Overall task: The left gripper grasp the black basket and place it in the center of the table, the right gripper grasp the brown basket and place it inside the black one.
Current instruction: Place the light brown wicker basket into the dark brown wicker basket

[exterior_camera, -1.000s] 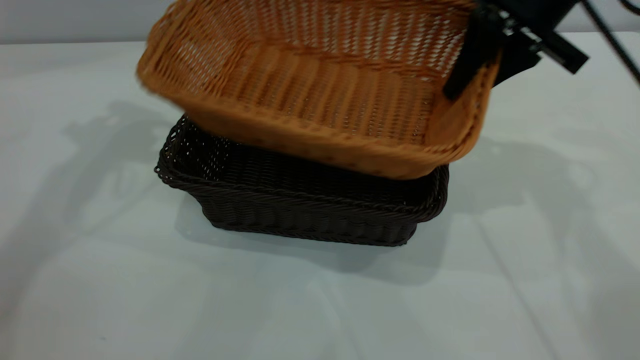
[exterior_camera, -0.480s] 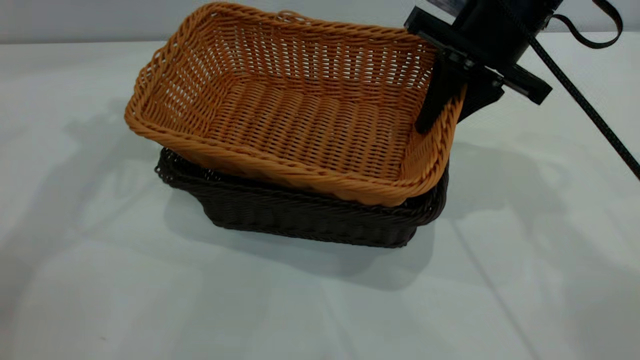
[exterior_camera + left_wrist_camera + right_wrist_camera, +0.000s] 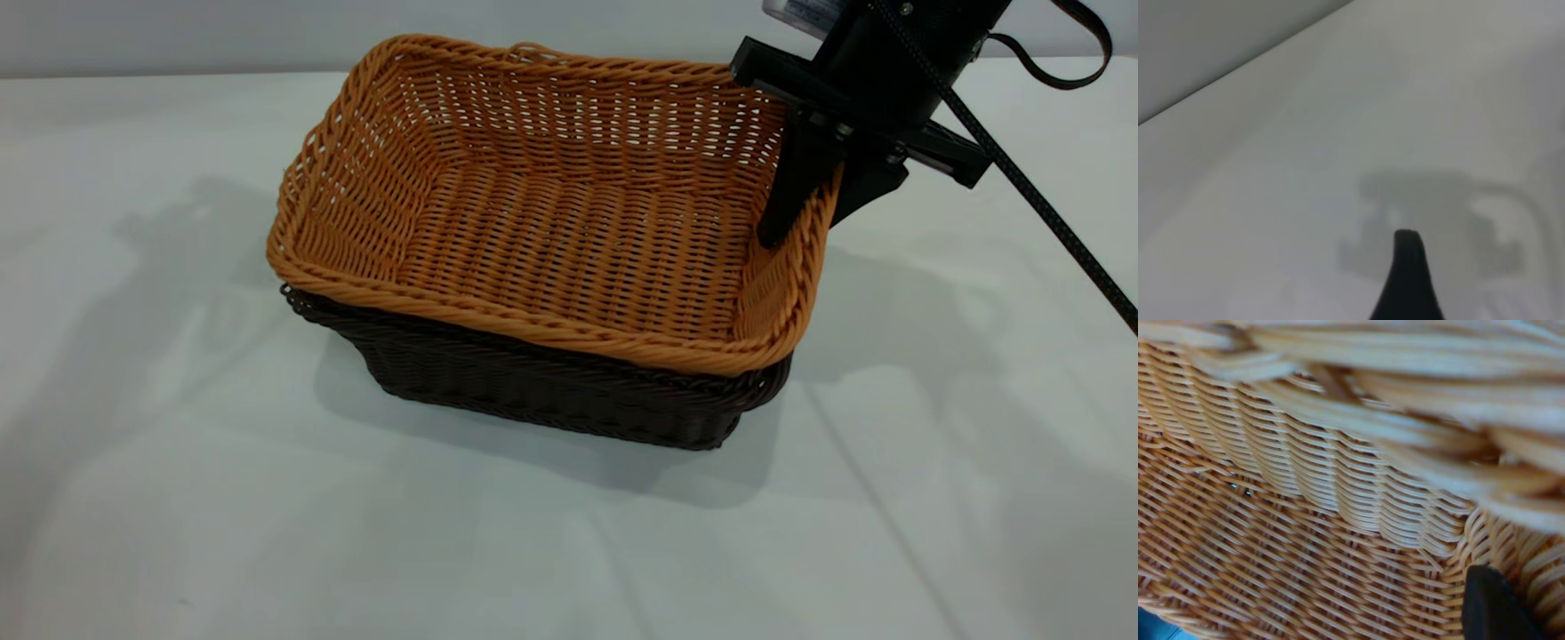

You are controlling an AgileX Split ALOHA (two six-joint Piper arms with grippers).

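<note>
Exterior view: the brown basket (image 3: 569, 222) sits inside the black basket (image 3: 542, 387), near the middle of the worktop (image 3: 178, 498). It is not fully level; the side by the right hand (image 3: 818, 191) is a bit higher, and its braided rim stands above the black rim all around. Of the black basket only the front wall and parts of the rim show under the brown one, and its base rests flat on the worktop.

The right hand comes down from the upper right corner w/ a black cable running along it. It is clenched on the right short wall of the brown basket: one finger (image 3: 787, 200) is inside the basket against the weave, the other is outside, and the rim passes between them.

Right wrist view: filled by the orange weave of the brown basket (image 3: 1305, 540), very close, w/ the rim blurred across one side. One dark fingertip (image 3: 1495, 607) shows at a corner, touching the weave.

Left wrist view: only bare worktop (image 3: 1271, 167), a grey shadow on it, and one dark finger tip (image 3: 1408, 280) of the left hand at the edge. The second finger is not visible, so I cannot tell if this hand is released or clenched. No basket is near it in that view.
</note>
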